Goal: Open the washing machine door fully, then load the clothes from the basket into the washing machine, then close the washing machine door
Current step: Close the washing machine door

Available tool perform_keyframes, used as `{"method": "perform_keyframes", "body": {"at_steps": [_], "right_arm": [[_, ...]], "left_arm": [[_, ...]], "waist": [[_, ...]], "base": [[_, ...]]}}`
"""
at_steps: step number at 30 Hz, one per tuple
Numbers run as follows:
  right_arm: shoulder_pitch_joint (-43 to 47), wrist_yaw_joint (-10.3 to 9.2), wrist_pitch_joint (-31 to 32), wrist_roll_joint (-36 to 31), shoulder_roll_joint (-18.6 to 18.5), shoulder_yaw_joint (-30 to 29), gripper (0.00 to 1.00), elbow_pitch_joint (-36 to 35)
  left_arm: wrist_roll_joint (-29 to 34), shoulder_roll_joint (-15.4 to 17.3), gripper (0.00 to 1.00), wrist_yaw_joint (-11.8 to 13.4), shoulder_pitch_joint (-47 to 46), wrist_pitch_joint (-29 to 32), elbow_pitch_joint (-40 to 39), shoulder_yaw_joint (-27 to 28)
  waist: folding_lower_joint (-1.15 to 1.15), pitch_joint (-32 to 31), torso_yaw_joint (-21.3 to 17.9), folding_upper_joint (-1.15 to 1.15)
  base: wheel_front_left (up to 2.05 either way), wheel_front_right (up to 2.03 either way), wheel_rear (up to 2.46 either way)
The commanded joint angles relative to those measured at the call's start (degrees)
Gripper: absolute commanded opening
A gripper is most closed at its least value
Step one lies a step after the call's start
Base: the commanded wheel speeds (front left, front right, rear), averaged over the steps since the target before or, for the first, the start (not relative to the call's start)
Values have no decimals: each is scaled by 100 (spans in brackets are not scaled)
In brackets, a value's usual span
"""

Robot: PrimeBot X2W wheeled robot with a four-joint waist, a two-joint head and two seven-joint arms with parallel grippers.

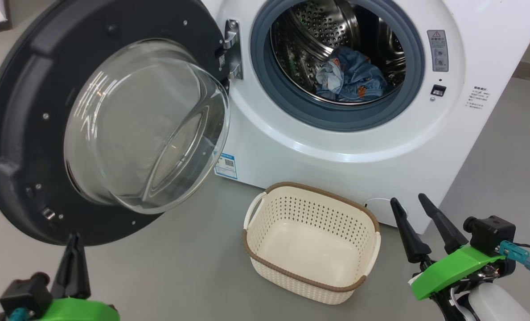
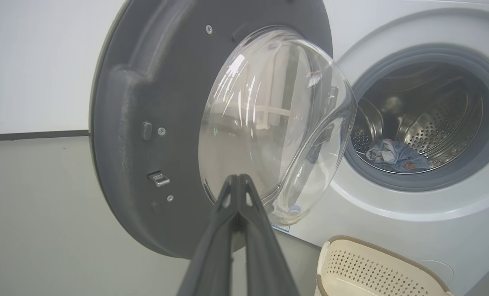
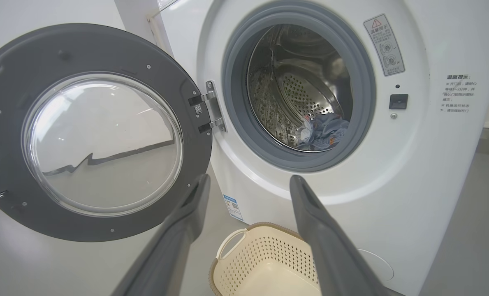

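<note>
The white washing machine (image 1: 336, 142) stands ahead with its round black-rimmed door (image 1: 28, 133) swung wide open to the left. The clothes (image 1: 351, 78) lie bunched in the steel drum, light blue with a paler piece, also seen as clothes (image 3: 322, 131) and clothes (image 2: 394, 155). The cream basket (image 1: 311, 243) sits on the floor before the machine with nothing in it. My left gripper (image 1: 73, 238) is shut and holds nothing, just below the door's lower rim; its fingers (image 2: 238, 193) meet in front of the glass bowl. My right gripper (image 1: 409, 200) is open, right of the basket.
Grey floor (image 1: 180, 267) spreads around the basket and under the door. A blue label sticker (image 1: 226, 166) sits low on the machine's front. A door latch socket (image 1: 438, 90) and warning labels are right of the drum opening. A white wall (image 2: 34, 61) stands behind the door.
</note>
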Motion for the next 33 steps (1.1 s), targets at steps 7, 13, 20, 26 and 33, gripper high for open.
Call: {"method": "perform_keyframes", "body": {"at_steps": [7, 13, 20, 26, 33], "right_arm": [[9, 42, -46, 37, -82, 78, 100, -131], [-31, 42, -46, 23, -157, 85, 100, -150], [-125, 42, -46, 24, -289, 175, 100, -146], [-244, 42, -46, 47, -411, 274, 100, -142], [-341, 42, -46, 64, -499, 368, 100, -117]], "left_arm": [[-252, 394, 0, -106, -481, 140, -730, 356], [-812, 702, 0, -313, -1006, 544, -1394, 715], [-1752, 1151, 0, -456, -1889, 979, -1649, 1390], [-2962, 1370, 0, -541, -2644, 1383, -908, 2101], [-4148, 1606, 0, -605, -3157, 1776, 270, 2885]], "waist": [[0, 5, -8, 0], [0, 103, -25, 0], [0, 299, -129, 0], [0, 479, -291, 0], [0, 562, -489, 0]], "base": [[0, 0, 0], [0, 0, 0], [0, 0, 0], [0, 0, 0], [0, 0, 0]]}}
